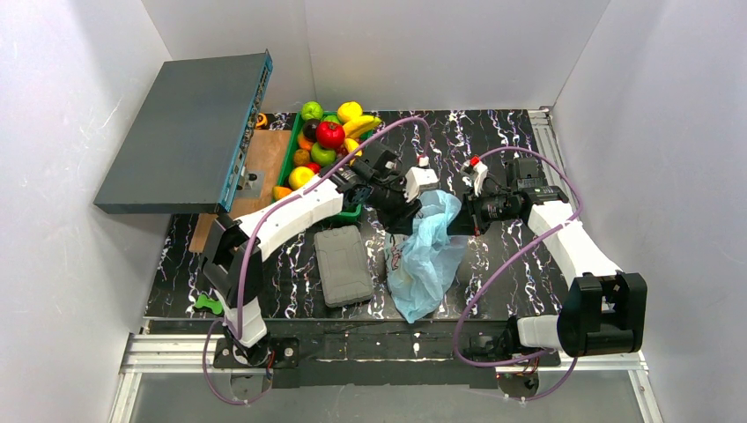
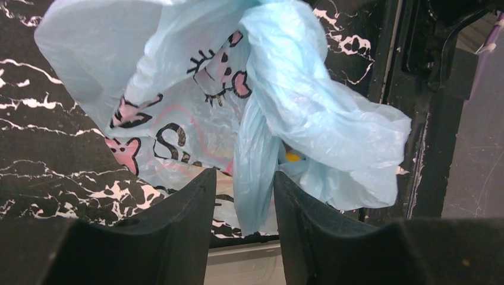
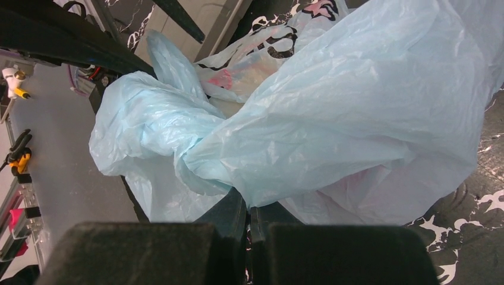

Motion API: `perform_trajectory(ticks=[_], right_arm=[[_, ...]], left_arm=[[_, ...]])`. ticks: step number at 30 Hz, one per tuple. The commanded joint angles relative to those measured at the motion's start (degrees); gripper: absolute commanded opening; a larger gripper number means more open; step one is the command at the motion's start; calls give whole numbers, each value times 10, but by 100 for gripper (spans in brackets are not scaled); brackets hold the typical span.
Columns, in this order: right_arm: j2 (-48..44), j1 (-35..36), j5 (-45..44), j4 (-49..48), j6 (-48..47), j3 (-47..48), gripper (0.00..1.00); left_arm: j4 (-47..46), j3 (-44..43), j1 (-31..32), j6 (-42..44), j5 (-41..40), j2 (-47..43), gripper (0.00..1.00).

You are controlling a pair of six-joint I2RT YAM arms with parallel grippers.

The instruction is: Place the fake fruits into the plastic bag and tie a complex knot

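The light-blue plastic bag [image 1: 427, 260] with pink cartoon faces lies crumpled mid-table, its top lifted between both grippers. My left gripper [image 1: 407, 222] stands open in the left wrist view [image 2: 245, 174], a hanging strip of the bag [image 2: 309, 107] between its fingers and touching the right one. My right gripper [image 1: 454, 226] is shut [image 3: 248, 199] on a fold of the bag [image 3: 333, 119]. The fake fruits, among them a red apple [image 1: 330, 134], bananas [image 1: 361, 125] and a green apple [image 1: 311, 110], are piled in the green tray [image 1: 284, 163]. No knot shows. A small yellow spot [image 2: 291, 155] peeks through the bag.
A grey ribbed case [image 1: 343, 264] lies left of the bag. A large dark grey panel [image 1: 181, 132] juts over the table's left side above a wooden board [image 1: 264, 163]. A small green piece [image 1: 209, 304] sits at the near left edge.
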State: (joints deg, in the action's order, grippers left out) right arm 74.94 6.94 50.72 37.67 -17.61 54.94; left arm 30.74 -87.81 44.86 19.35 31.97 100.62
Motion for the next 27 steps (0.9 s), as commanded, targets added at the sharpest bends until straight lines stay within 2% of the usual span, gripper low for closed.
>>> perform_trajectory(ticks=[1,4,5,6,7,10,20,27], right_arm=[[-13,4,13,17,-20,21,1],[-11,3,14,25,-27,29,1],[-10,3,13,29,-30,33,1],[-10,3,10,36,-37,38,1],[-9,1,8,47,-45,44,1],[-7,-10,2,91,-78,59,1],[-2,-63,-31,200,-191,85,1],[25,-123,-11,281,-270,123,1]], left_arm=[[0,17,-9,2,0,-4,39],[1,15,-11,-2,-4,0,35],[4,15,-13,-4,-6,2,29],[5,15,-17,-11,-7,4,17],[5,15,-24,-19,-8,3,9],[1,22,-49,-45,-15,-5,0],[13,47,-105,-60,-57,-25,0],[9,75,-118,-59,-80,-36,0]])
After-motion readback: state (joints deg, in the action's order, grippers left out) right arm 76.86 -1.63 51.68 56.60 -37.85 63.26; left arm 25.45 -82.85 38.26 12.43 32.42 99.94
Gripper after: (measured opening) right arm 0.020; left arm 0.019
